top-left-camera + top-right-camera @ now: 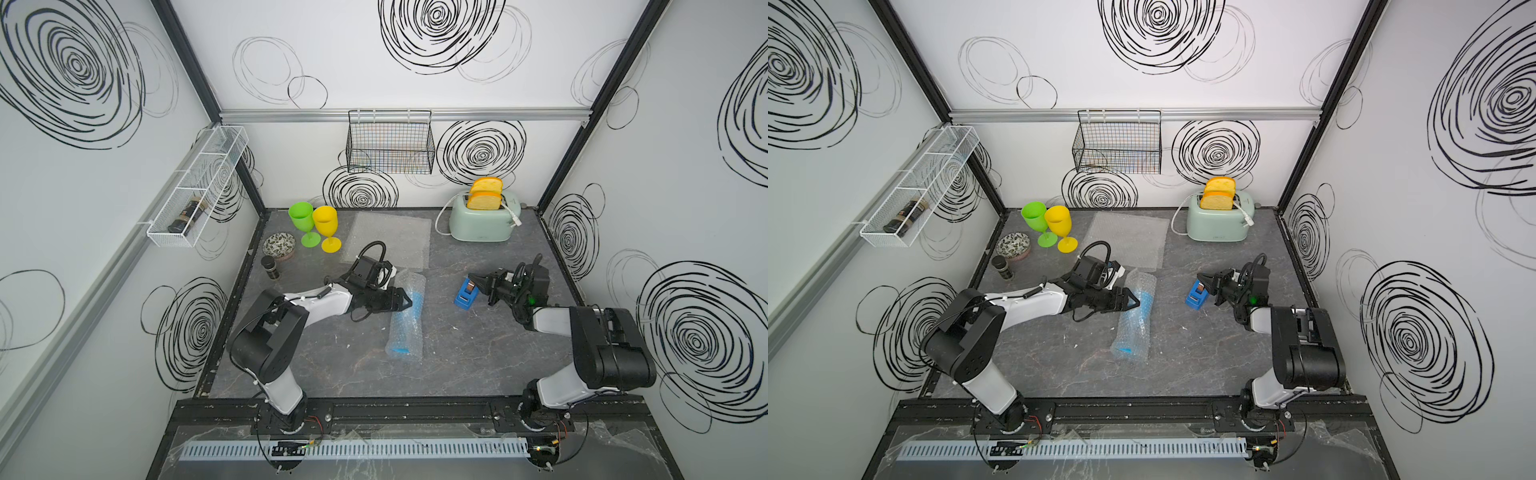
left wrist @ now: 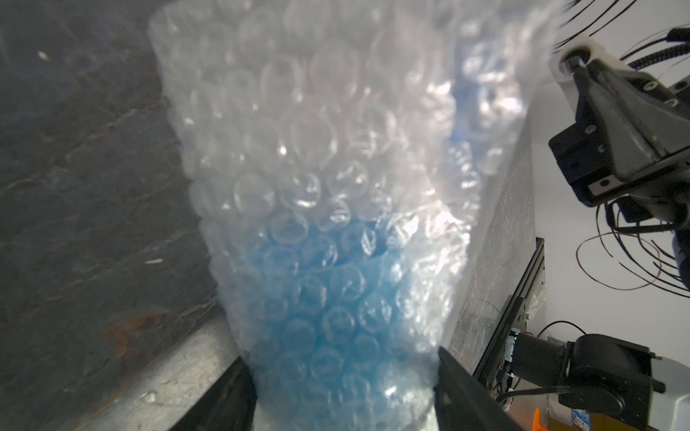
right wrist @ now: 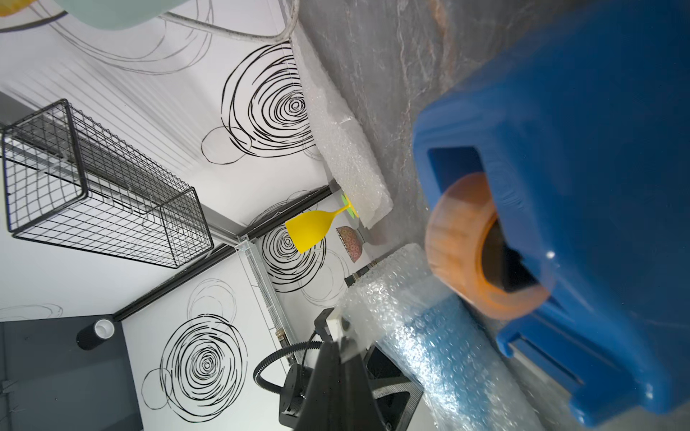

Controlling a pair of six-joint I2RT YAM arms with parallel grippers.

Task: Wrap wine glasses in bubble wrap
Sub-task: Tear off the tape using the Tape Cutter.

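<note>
Currently: blue goblet (image 1: pixel 400 350), mid-table, only a blur inside rolled bubble wrap (image 1: pixel 409 328); left gripper (image 1: pixel 405 300) spread wide, clamping the roll; right gripper (image 1: pixel 473 278) closed at tape dispenser (image 1: pixel 464 297); whether it pinches tape, cannot tell.

Left arm (image 1: pixel 320 305), right arm (image 1: pixel 552 322), white shells, black joints, corrugated cables (image 1: pixel 371 248)

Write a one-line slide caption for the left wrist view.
Left gripper jaws clasp the bubble wrap rolled around the blue wine glass, lying on the dark table.
</note>
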